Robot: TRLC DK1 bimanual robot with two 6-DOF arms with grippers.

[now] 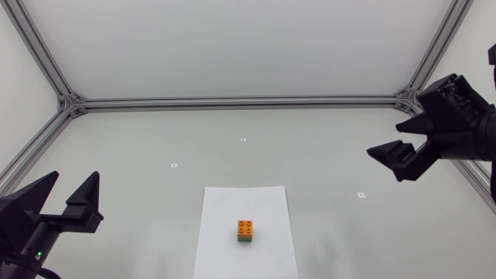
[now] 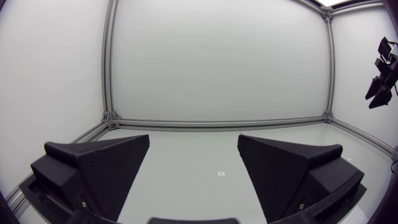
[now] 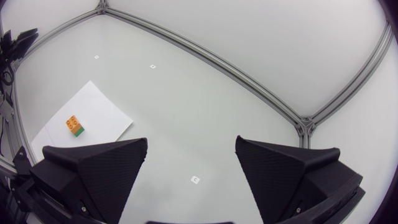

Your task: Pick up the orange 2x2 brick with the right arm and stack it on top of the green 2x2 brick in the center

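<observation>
At the left, your left gripper (image 1: 76,175) hangs raised near the table's (image 1: 155,139) front edge. Its two wedge fingers are spread wide apart and hold nothing; in its own wrist view only bare table lies between them. Toward the middle, you have a white paper sheet (image 1: 225,240) lying flat on the table. On it the orange 2x2 brick (image 1: 246,227) sits squarely on top of the green 2x2 brick (image 1: 246,239), studs up, as one small stack on the sheet's near half. Three small square markers (image 1: 242,139) dot the table around the sheet. At the right, your right gripper (image 1: 384,139) hangs raised above the table, well apart from the stack, with its fingers parted and empty.
</observation>
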